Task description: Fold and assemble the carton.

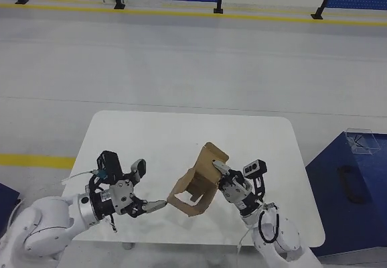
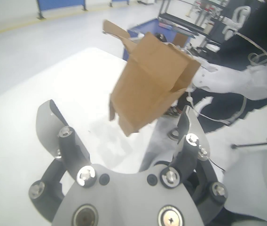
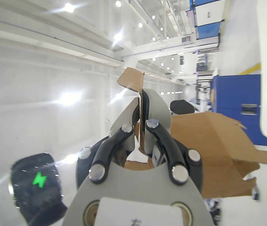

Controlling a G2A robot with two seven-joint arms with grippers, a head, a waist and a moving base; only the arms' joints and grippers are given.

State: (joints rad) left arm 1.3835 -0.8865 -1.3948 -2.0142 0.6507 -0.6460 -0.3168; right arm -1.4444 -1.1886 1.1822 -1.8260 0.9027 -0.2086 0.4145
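So the white worktop takes up the middle of the top view, rounded corners and all. A wide stretch of bare white runs from the carton to its upper and left edges. The blue cabinet sits off the worktop's right side, cut off by the right edge of the frame.

The brown carton is in the lower middle of the top view, over the front half of the worktop and nearer the lower edge than any other. It's half-formed and tilted, with flaps sticking out. In the left wrist view it looks lifted off the surface, but I honestly can't tell if its low corner touches. Its underside is hidden in the top view.

The right tool comes in over the lower right of the worktop and is pinched tight on a flap at the carton's upper right corner. In the right wrist view you can see that tool squeezing the cardboard edge-on, and its body hides the carton's near part.

The left tool is at the lower left of the carton, just beside it with a small gap and holding nothing. In the left wrist view the same tool is spread wide.
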